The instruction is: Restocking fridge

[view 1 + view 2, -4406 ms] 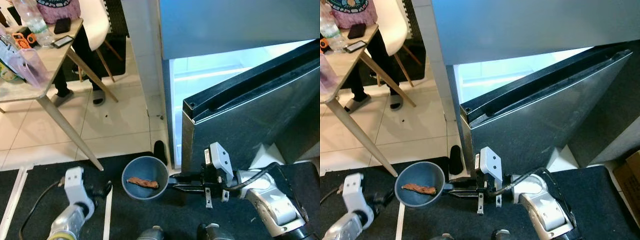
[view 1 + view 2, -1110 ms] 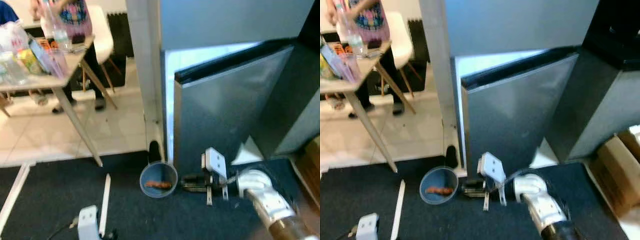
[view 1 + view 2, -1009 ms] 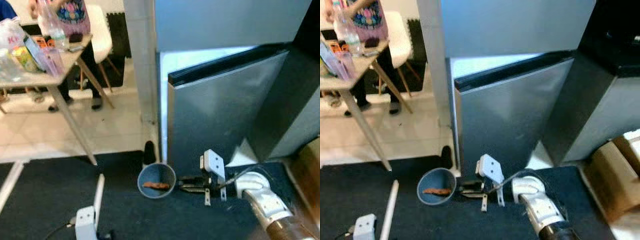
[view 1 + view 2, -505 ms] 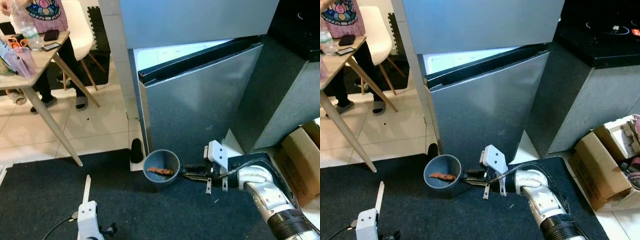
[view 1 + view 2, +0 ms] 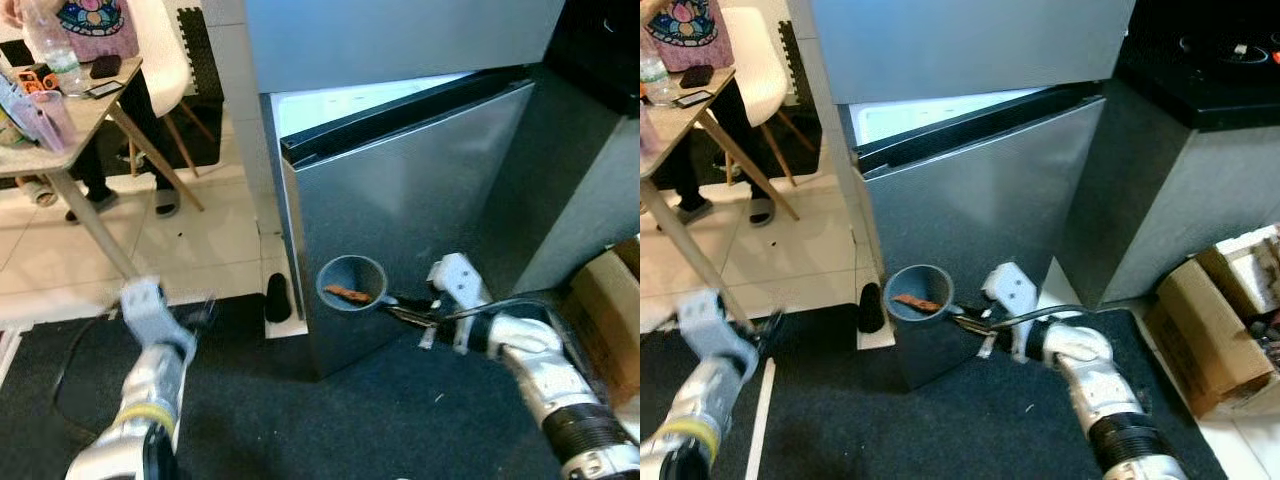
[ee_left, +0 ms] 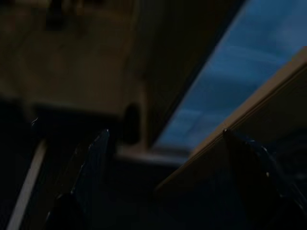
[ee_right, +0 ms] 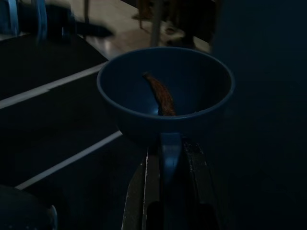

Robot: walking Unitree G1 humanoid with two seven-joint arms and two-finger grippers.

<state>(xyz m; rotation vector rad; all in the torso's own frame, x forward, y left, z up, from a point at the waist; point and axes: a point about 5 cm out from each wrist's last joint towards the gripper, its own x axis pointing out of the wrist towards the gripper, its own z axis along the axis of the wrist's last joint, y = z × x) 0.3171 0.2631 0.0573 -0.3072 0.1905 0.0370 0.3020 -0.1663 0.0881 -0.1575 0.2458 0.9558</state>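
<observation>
A blue bowl (image 5: 352, 283) with a short handle holds one reddish-brown strip of food (image 5: 348, 294). My right gripper (image 5: 405, 310) is shut on that handle and holds the bowl in the air, close before the fridge's silver lower door (image 5: 420, 190). The door stands ajar, with the lit inside (image 5: 330, 100) showing behind it. In the right wrist view the bowl (image 7: 165, 91) sits just past the fingers (image 7: 196, 177), which clamp its handle. My left gripper (image 6: 163, 182) is raised at the left, open and holding nothing, facing the door gap.
A table (image 5: 60, 130) with bottles stands at the far left, with a seated person and a white chair (image 5: 165, 40) behind it. A black shoe (image 5: 277, 297) lies at the fridge's foot. A dark cabinet (image 5: 590, 150) and a cardboard box (image 5: 610, 300) are to the right.
The right gripper has carried the bowl level towards the lower door. The left arm has swung up and forward from near the floor.
</observation>
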